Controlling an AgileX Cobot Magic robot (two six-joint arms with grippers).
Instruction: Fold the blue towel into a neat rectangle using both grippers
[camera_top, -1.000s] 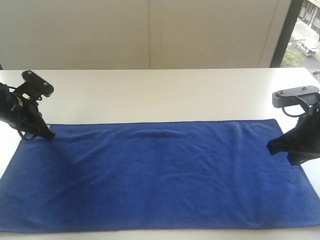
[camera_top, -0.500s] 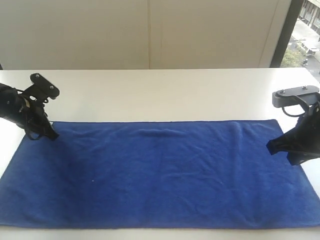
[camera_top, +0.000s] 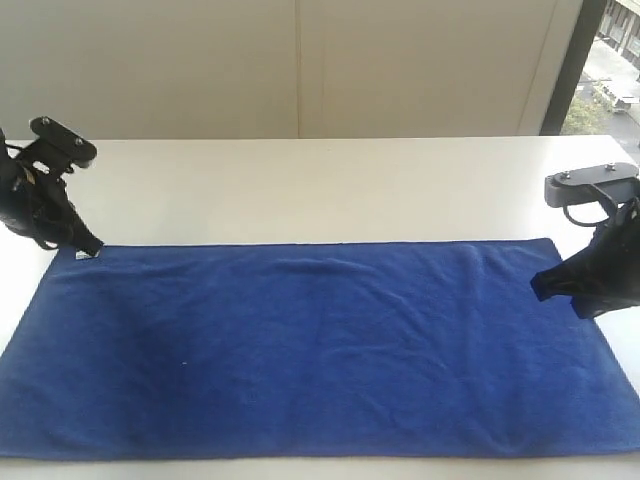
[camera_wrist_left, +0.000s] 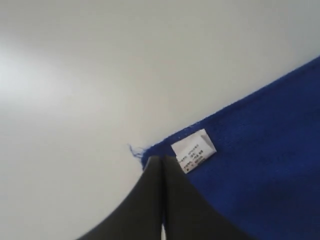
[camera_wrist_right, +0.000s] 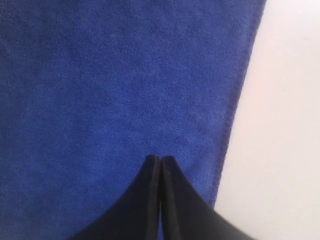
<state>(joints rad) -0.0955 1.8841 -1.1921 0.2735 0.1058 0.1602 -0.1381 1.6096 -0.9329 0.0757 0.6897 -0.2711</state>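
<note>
The blue towel (camera_top: 320, 340) lies spread flat and lengthwise across the white table (camera_top: 320, 190). Its small white tag (camera_wrist_left: 194, 150) sits at the far-left corner. My left gripper (camera_top: 90, 248) is shut, its tips (camera_wrist_left: 161, 159) pressed together right at that corner beside the tag, with no cloth visibly between them. My right gripper (camera_top: 540, 285) is also shut. It hovers over the towel (camera_wrist_right: 100, 100) just inside the right short edge, a little way in from the far-right corner, and its tips (camera_wrist_right: 160, 160) hold nothing that I can see.
Bare white tabletop (camera_wrist_left: 100, 75) runs behind the towel to a pale wall (camera_top: 300, 60). A window strip (camera_top: 610, 60) shows at the far right. The towel's near edge lies close to the table's front edge.
My left gripper has drawn back and leftwards off the cloth to the far-left corner, uncovering the white tag. The right gripper has shifted only slightly.
</note>
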